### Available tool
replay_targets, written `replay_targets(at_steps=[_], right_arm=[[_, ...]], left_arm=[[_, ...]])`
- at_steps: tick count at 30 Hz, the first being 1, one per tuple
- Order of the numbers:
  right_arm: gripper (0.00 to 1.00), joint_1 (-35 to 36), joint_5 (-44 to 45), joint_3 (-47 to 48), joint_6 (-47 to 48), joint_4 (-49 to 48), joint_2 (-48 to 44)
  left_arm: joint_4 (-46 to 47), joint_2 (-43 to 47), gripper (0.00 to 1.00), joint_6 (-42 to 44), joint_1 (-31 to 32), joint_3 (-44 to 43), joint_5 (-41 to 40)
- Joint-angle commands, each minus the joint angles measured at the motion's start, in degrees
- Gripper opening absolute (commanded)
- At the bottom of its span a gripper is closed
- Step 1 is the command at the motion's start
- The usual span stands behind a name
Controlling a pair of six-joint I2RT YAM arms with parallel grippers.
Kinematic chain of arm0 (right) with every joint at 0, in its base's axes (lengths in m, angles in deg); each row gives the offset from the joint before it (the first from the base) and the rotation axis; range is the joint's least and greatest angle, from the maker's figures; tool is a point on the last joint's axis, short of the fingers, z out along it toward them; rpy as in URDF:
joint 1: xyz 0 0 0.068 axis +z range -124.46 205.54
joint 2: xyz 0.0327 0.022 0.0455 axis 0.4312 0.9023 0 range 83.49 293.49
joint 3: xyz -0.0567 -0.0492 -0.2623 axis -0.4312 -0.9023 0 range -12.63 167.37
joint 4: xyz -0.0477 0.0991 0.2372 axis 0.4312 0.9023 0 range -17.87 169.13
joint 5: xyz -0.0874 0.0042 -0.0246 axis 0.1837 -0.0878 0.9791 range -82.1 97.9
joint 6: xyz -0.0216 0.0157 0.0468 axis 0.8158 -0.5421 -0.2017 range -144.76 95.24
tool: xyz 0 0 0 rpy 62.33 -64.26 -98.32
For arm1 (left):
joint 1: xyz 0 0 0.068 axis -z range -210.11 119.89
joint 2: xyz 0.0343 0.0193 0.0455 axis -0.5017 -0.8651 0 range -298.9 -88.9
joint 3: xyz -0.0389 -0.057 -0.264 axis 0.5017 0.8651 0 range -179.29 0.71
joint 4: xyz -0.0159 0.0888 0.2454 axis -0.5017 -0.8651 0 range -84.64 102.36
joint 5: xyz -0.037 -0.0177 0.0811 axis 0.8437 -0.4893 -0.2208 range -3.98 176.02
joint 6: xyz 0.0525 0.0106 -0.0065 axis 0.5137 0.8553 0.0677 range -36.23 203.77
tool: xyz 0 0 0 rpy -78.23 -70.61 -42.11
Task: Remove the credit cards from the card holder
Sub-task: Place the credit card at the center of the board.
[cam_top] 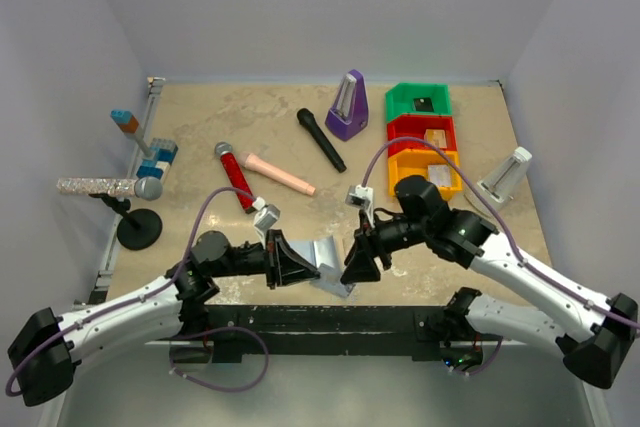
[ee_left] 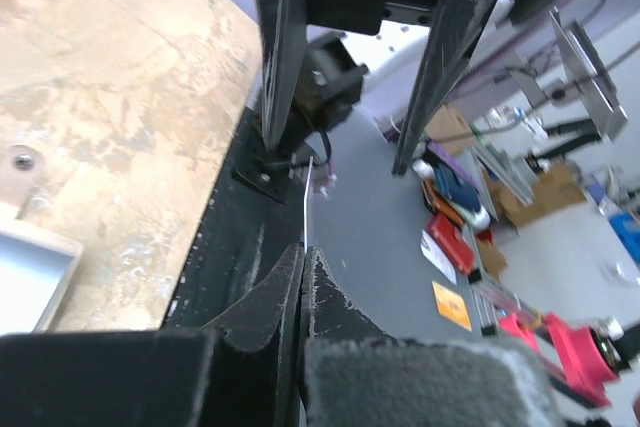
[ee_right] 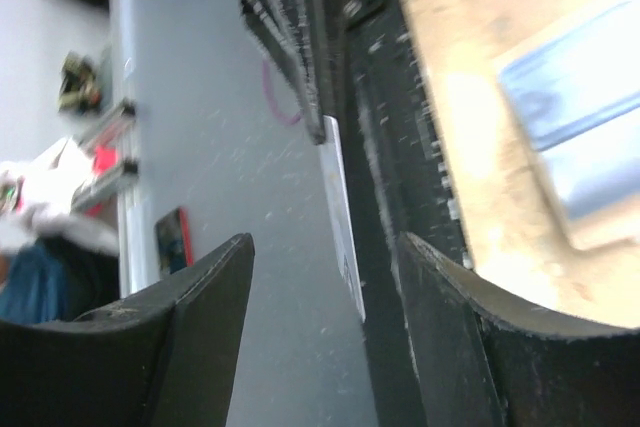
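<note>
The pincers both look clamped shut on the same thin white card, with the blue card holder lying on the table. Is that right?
Not quite. Only the left pincer is shut on the card. The right pincer stands open, its fingers spread with the card in the gap between them, as the right wrist view shows. The card holder does lie on the table.

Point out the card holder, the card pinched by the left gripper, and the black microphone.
card holder [ee_right: 590, 107]: right wrist view, on its light blue panel.
card [ee_right: 343, 217]: right wrist view, on its pale face.
black microphone [cam_top: 322, 141]: top view, mid-handle.
</note>
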State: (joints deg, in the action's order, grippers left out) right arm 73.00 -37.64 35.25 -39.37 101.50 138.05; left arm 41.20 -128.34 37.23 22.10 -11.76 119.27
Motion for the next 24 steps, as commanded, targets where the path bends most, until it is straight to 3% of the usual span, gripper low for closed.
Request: replay_targets(at_steps=[1, 10, 15, 21, 24], right_arm=[[0.65, -4.5, 9.3, -5.8, -9.7, -10.6, -8.0], [0.67, -5.2, 17.2, -16.1, -24.0, -23.2, -17.1], [0.67, -5.3, 15.7, -19.3, -28.2, -29.1, -16.6], [0.61, -5.3, 14.8, -21.2, -31.5, -36.8, -16.1], [0.52, -5.3, 13.9, -21.6, -32.5, -39.3, -15.1]], left_arm=[[5.6, 5.8, 0.0, -4.2, -0.1, 4.3, -11.7], [5.0, 12.5, 0.0, -10.2, -0.1, 6.1, -23.8], [6.7, 11.6, 0.0, -10.6, -0.2, 5.4, -23.5], [8.8, 11.2, 0.0, -12.2, -0.2, 6.1, -23.9], [9.0, 11.3, 0.0, -12.3, -0.2, 6.1, -24.0]])
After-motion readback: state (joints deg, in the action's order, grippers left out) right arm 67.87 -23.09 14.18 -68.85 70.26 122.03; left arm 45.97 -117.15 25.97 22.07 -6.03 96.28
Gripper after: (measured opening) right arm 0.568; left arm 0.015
